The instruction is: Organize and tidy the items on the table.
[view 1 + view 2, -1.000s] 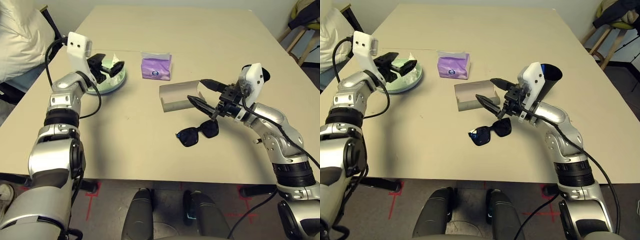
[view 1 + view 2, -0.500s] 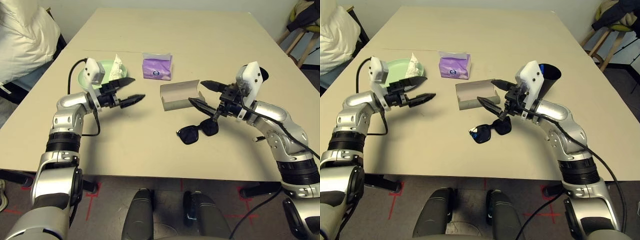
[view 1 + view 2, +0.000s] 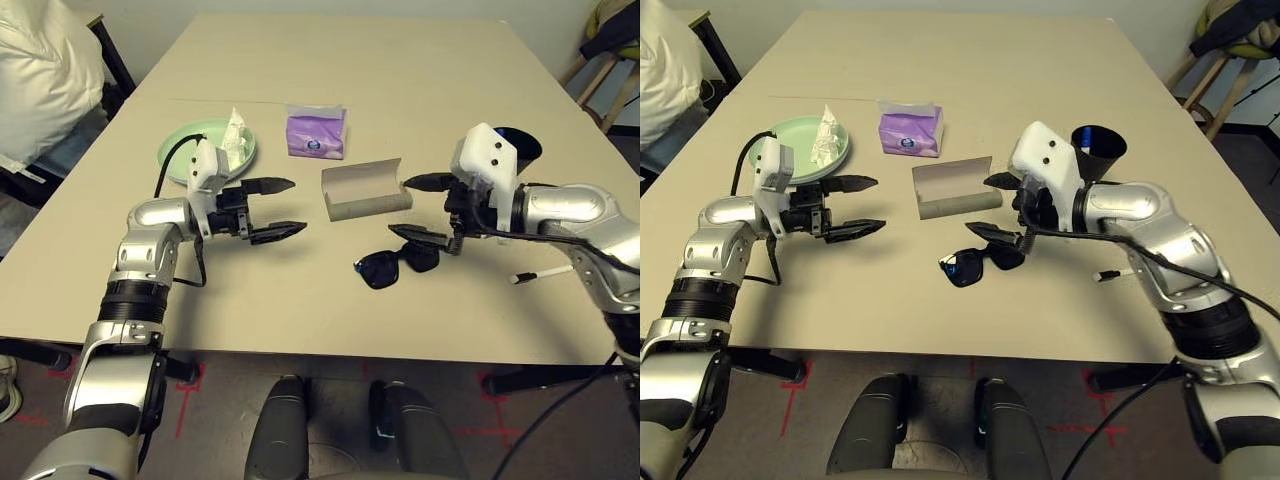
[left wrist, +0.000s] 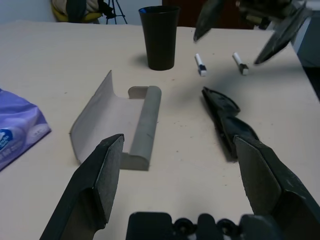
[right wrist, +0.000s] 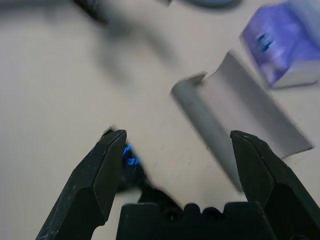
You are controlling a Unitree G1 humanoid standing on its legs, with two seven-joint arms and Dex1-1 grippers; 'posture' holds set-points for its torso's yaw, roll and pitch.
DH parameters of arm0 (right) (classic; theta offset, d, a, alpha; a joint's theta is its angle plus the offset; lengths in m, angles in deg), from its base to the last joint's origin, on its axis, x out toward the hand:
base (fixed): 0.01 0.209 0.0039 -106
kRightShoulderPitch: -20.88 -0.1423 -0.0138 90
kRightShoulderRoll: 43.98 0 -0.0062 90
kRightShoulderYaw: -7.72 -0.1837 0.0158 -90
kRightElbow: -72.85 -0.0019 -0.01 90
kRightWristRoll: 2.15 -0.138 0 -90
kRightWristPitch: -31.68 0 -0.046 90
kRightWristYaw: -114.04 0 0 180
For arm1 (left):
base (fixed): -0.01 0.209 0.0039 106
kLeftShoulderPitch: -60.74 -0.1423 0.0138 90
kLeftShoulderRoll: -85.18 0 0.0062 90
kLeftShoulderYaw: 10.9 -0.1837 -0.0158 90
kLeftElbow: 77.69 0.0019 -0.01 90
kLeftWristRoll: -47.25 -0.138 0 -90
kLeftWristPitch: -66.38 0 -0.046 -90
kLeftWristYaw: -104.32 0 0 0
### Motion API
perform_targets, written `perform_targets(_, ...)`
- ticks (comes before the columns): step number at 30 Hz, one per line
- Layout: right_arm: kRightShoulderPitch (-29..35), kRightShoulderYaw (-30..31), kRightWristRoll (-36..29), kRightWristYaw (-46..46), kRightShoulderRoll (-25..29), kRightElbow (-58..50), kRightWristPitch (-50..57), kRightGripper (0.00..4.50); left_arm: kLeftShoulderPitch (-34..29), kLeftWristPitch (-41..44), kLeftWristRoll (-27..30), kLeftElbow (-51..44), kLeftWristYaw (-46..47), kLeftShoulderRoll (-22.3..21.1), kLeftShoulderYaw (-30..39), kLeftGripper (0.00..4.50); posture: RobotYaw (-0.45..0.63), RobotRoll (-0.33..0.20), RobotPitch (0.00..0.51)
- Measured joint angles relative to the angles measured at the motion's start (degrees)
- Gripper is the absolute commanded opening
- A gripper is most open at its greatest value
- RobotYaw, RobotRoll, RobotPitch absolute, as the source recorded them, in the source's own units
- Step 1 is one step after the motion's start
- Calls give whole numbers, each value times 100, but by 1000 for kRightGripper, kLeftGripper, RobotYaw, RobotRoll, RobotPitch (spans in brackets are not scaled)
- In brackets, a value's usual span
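Both tools, left (image 3: 272,208) and right (image 3: 428,210), are released, empty; sunglasses (image 3: 395,264) lie outside the open case (image 3: 364,189); tissue (image 3: 234,133) sits on the plate (image 3: 185,151); much remains.

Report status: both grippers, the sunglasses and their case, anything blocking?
Left gripper open, empty. Right gripper open, empty, above black sunglasses. Grey glasses case open on table, beside sunglasses. Nothing between them.
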Motion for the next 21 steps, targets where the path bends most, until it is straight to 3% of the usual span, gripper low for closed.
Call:
perform_targets(11,-735,934,720,-734,366,85,207,4500,-198,307,152,-544,208,-4,-15,4448,202,0,184)
perform_targets(21,-1240,1620,1741,-1674,477,430,-817,4500,-429,202,147,-564,86,-108,-134,4448,205,0,187)
